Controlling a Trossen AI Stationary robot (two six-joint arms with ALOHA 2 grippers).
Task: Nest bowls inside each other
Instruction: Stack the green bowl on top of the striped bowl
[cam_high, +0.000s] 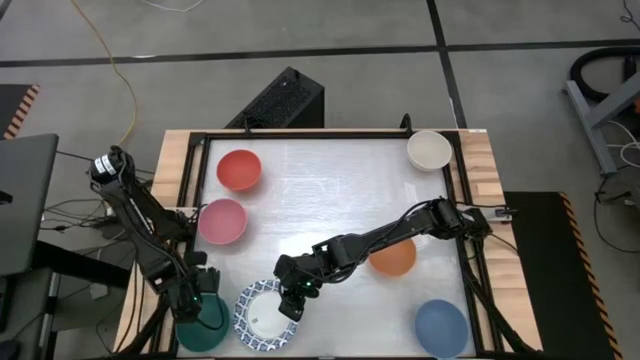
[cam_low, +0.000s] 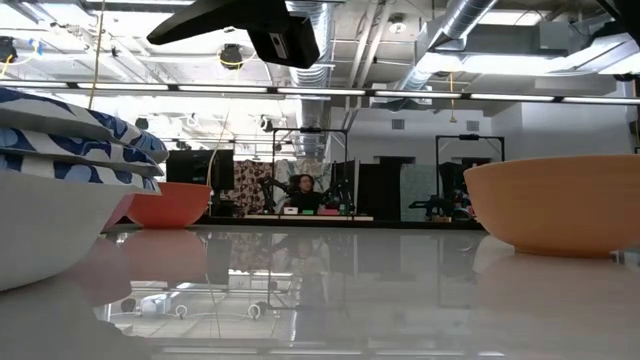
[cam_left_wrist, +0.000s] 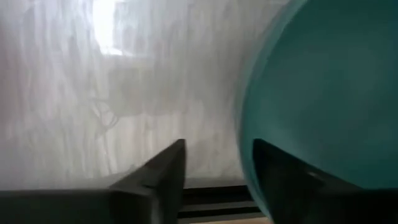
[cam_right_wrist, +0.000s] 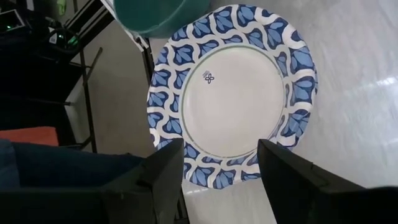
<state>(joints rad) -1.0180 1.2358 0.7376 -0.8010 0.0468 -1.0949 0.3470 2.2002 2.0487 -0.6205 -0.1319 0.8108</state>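
High view: the left gripper (cam_high: 205, 290) sits at the rim of the dark green round bowl (cam_high: 205, 325) at the table's near-left corner, while the right gripper (cam_high: 293, 297) hovers over the blue-patterned white shallow bowl (cam_high: 262, 312) just beside it. Left wrist view: one finger (cam_left_wrist: 283, 180) inside the green wall, one outside, not yet pinching. Right wrist view: jaws spread above the patterned bowl. A thin rim grip may slip and tip the green bowl.

Patterned-rim bowl (cam_high: 264, 313) at the worktop's (cam_high: 330, 180) near edge, plain bowl (cam_high: 205, 322) just left, right tool (cam_high: 293, 304) above.
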